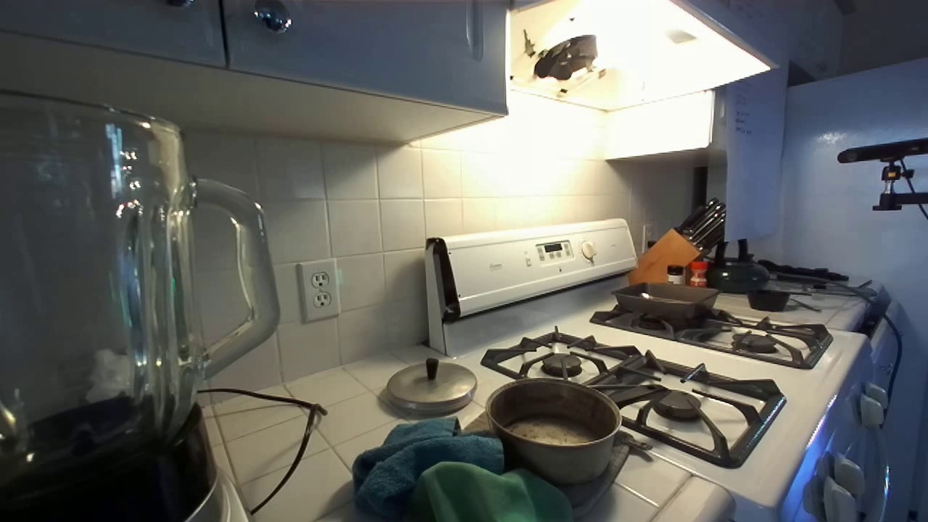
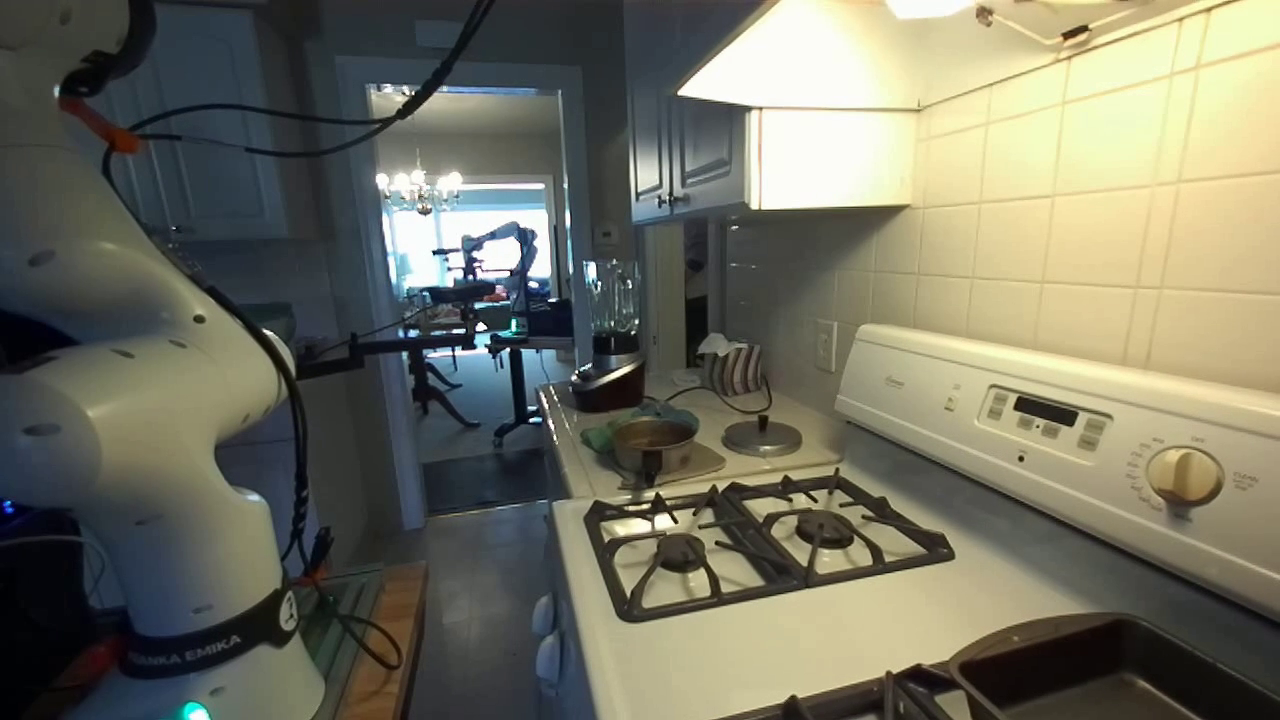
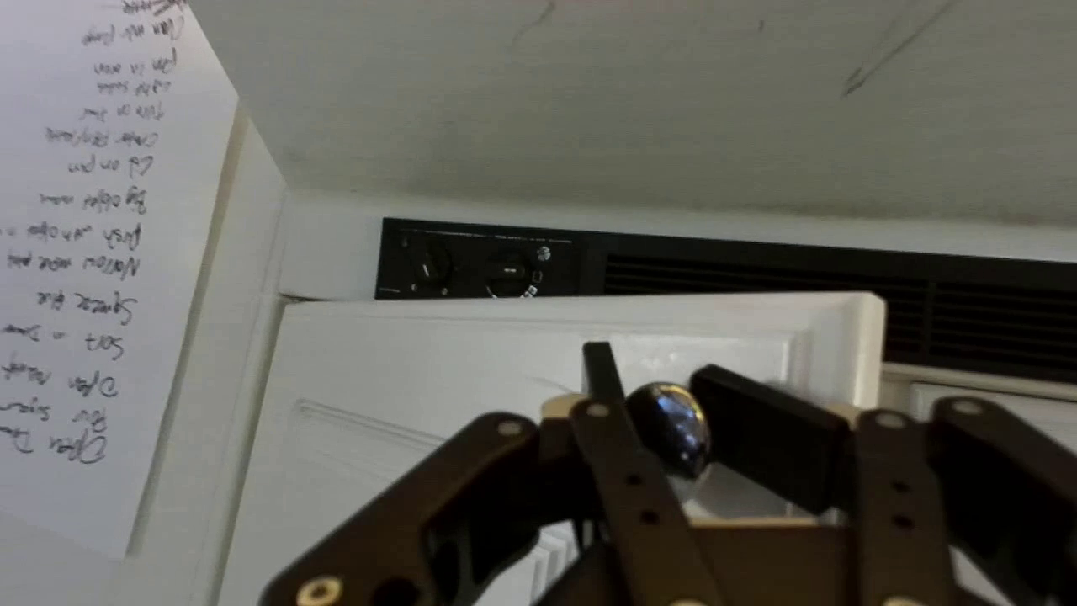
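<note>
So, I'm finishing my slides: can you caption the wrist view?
Gripper astride the knob of a white door, handwritten sheet at image left.

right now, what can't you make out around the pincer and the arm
Wrist view: whether the pincer touches the knob on both sides; it hides the contact itself.
Wrist view: what lies behind the white door, which blocks it.
Wrist view: small marks on the black panel, too blurred to read.
In an exterior view: the rest of the arm, cut off by the left and top edges.

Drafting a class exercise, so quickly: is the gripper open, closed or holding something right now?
Gripper: closed, holding the shiny cabinet knob.
</note>
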Tool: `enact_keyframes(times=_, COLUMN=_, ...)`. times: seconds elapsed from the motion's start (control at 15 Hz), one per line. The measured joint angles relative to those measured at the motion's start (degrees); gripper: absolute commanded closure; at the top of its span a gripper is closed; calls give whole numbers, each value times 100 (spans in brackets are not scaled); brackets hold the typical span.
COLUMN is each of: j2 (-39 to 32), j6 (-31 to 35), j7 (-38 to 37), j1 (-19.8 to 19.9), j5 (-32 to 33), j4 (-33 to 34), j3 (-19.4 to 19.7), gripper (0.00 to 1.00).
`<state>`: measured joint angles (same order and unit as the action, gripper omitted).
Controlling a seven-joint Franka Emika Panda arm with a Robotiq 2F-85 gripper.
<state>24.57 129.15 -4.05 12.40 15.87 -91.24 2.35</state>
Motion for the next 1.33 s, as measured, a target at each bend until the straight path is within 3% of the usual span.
enact_keyframes(times=0.33, j2=364, j6=-639, j7=-604, j1=93, j5=0, j4=4, j3=124, gripper=93)
enact_keyframes(times=0.8, j2=638, j6=-1093, j7=-1339, j1=546, j5=61, j4=5, j3=154, gripper=93)
enact_keyframes(times=1.0, j2=884, j6=-997, j7=-1256, j1=752, j5=15, j4=-183, j3=578, gripper=93)
enact_keyframes(times=1.33, j2=1083, j6=-365, j7=-269, j1=474, j5=-799, j4=-495, j3=1429, gripper=93)
